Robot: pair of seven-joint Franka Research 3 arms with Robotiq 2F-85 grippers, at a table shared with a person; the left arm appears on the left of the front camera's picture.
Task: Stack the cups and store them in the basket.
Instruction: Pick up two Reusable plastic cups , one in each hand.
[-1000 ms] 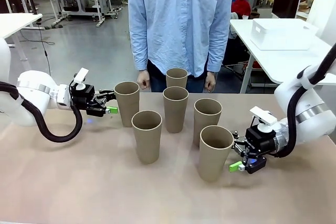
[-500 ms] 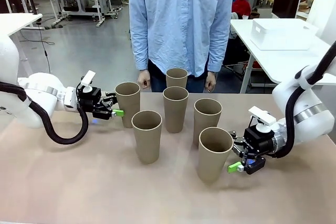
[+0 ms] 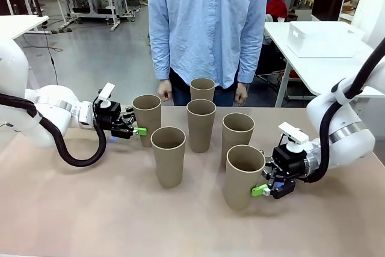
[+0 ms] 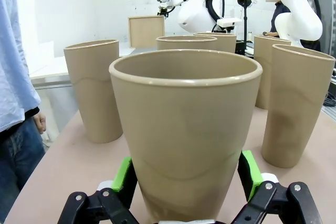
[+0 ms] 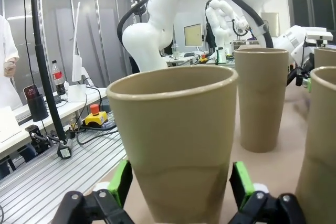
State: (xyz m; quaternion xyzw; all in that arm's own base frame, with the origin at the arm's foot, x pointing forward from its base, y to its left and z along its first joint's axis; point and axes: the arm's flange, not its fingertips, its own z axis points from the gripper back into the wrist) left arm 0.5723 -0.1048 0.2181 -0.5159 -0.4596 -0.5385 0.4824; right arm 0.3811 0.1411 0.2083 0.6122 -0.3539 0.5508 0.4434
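Left gripper [image 3: 136, 126] and right gripper [image 3: 262, 179] each spread wide around one tall tapered tan-brown cardboard-like cup, lined up to grab for stacking
Six such cups stand upright and unstacked on the tan surface [image 3: 90, 209] in front of the person [image 3: 207, 22]; left gripper straddles the far-left cup [image 3: 146, 118] low down, green pads [image 4: 124, 178] either side, not pinching; right gripper does the same on the nearest right cup [image 3: 245, 176]; the low side hold probably keeps rims free for nesting

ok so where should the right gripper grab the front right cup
Low on its wall, from the robot's right side. The cup stands upright and tapers toward the base, so the lower wall is narrower and fits between the open jaws of the right gripper, which straddle it there.
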